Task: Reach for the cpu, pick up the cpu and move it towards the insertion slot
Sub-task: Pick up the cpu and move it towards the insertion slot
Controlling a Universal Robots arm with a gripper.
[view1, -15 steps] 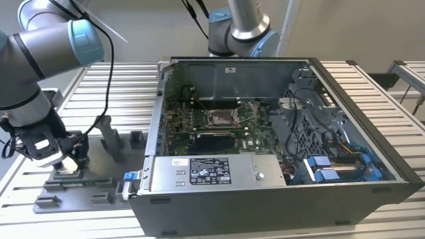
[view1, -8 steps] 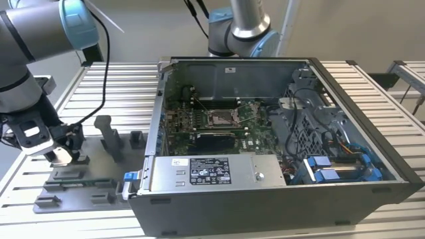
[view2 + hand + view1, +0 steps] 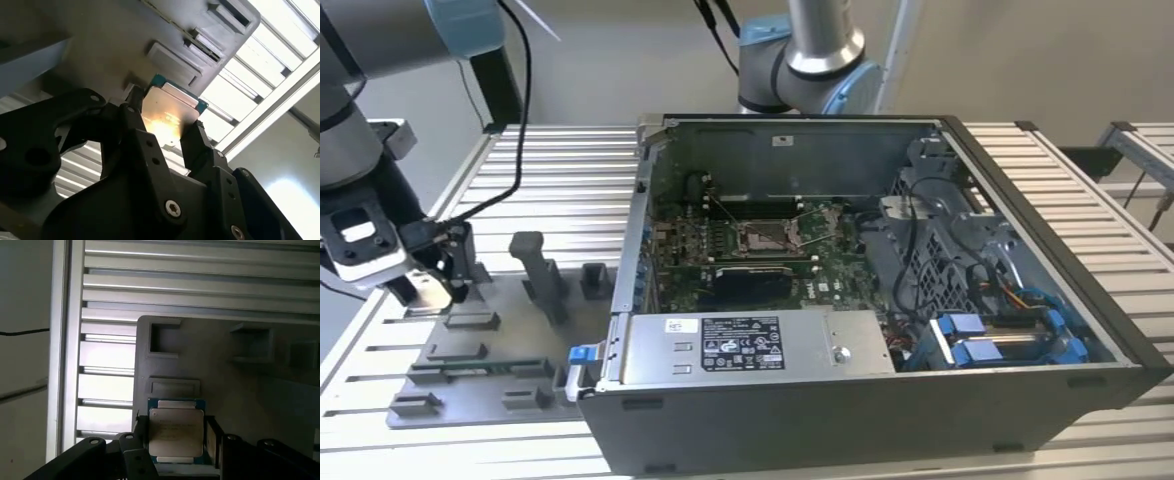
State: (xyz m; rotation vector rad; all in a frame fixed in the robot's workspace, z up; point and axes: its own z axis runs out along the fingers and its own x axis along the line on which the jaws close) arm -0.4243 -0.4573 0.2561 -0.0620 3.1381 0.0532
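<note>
The cpu (image 3: 176,432), a thin square chip with a pale metal top and green edge, sits between my gripper's (image 3: 176,440) black fingers in both wrist views. In the second wrist view the cpu (image 3: 170,112) shows a shiny face, gripped on two opposite sides by the gripper (image 3: 165,131). In the exterior view my gripper (image 3: 434,285) hangs at the exterior view's left, just over the grey fixture plate (image 3: 480,375). The insertion slot (image 3: 767,237), a metal-framed socket with a tan centre, lies on the motherboard inside the open computer case (image 3: 1014,250), well to the right of the gripper.
Upright grey fixture blocks (image 3: 540,275) stand on the plate beside the gripper. The case wall (image 3: 643,200) rises between the fixture and the motherboard. A dark rectangular recess (image 3: 747,285) lies just in front of the socket. Another arm's base (image 3: 807,60) stands behind the case.
</note>
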